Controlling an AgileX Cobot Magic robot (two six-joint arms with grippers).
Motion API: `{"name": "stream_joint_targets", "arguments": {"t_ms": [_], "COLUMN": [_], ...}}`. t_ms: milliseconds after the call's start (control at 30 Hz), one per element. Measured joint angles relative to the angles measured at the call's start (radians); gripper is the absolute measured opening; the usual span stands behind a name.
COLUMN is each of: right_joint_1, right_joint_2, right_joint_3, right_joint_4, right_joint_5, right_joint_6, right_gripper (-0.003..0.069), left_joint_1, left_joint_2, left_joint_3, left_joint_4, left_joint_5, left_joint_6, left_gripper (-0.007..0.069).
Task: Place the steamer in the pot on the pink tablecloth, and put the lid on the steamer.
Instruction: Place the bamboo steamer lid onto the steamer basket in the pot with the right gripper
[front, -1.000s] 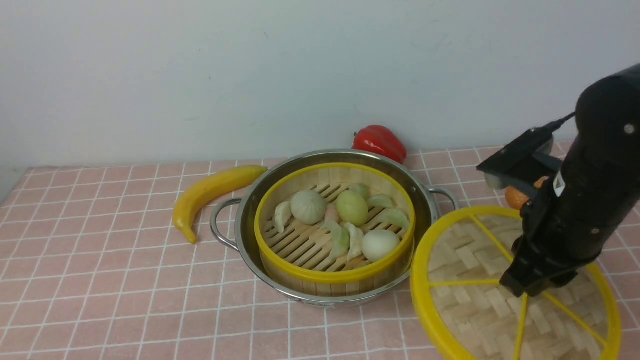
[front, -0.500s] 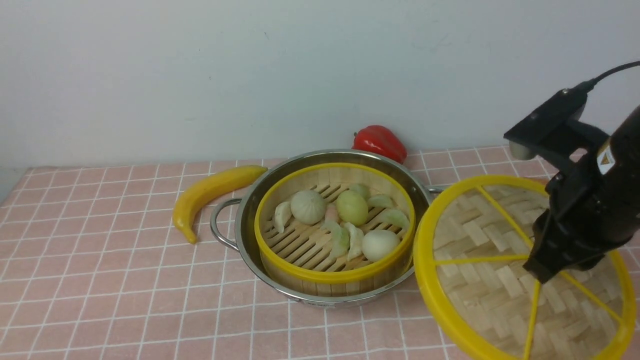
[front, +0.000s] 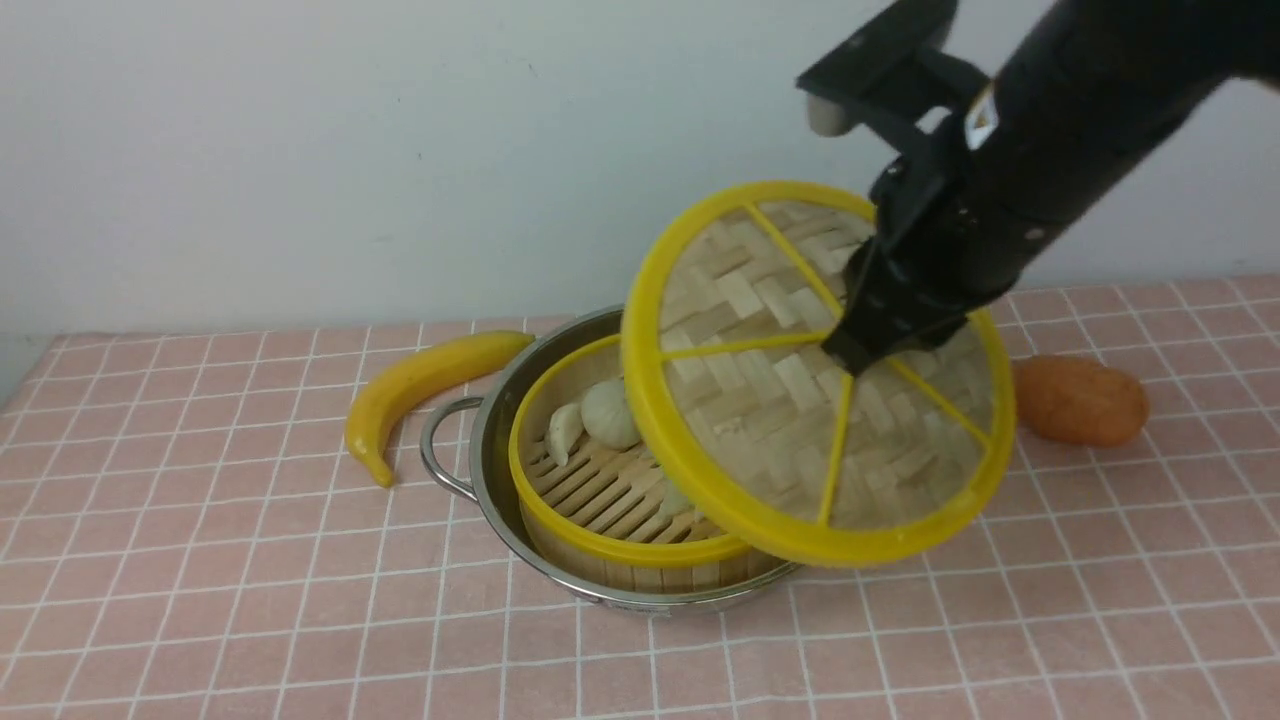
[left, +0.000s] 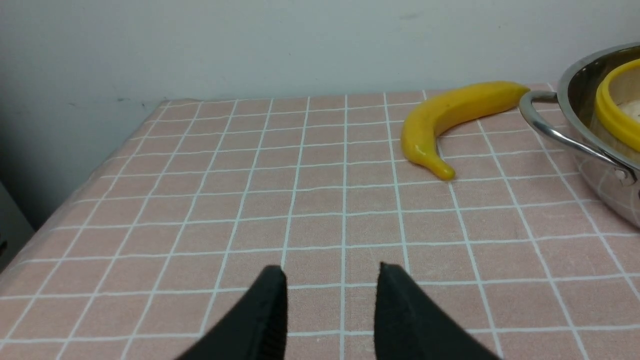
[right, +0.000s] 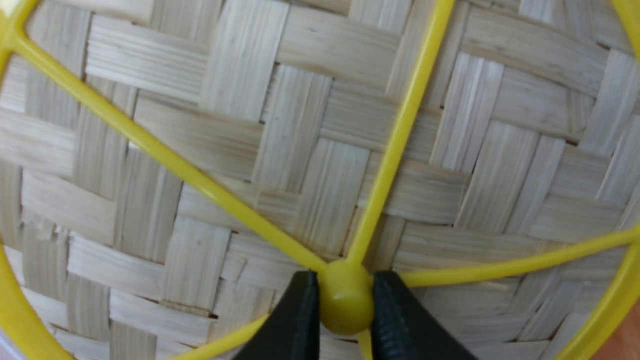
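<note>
The steamer (front: 590, 500) sits inside the steel pot (front: 495, 450) on the pink tablecloth (front: 200, 560). My right gripper (front: 850, 355) is shut on the yellow hub of the lid (front: 790, 400) and holds it tilted in the air above the pot's right half, hiding most of the steamer's food. In the right wrist view the fingers clamp the hub (right: 346, 300) of the lid (right: 300, 150). My left gripper (left: 330, 280) is open and empty over bare cloth; the pot (left: 590, 130) and the steamer's rim (left: 615, 115) show at that view's edge.
A yellow banana (front: 420, 385) lies left of the pot, also in the left wrist view (left: 455, 110). An orange lumpy item (front: 1080, 400) lies on the cloth to the right. A white wall stands behind the table.
My right gripper has lifted the lid off the cloth and carried it left and up, from right of the pot to over the steamer. The orange item is now uncovered; the red pepper is hidden.
</note>
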Motion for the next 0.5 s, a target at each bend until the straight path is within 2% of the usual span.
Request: {"name": "stream_joint_targets", "arguments": {"t_ms": [167,500], "right_joint_1": [0.051,0.058], "right_joint_2": [0.121,0.155], "right_joint_3": [-0.066,-0.099], "right_joint_4": [-0.012,-0.026], "right_joint_5": [-0.004,0.001], "right_joint_6": [-0.002,-0.01], "right_gripper": [0.0146,0.0146], "left_joint_1": [0.0,0.0], "left_joint_2": [0.0,0.0], "left_joint_3": [0.0,0.0], "left_joint_4": [0.0,0.0], "left_joint_5": [0.0,0.0], "left_joint_6": [0.0,0.0], "left_gripper": [0.0243,0.0243]}}
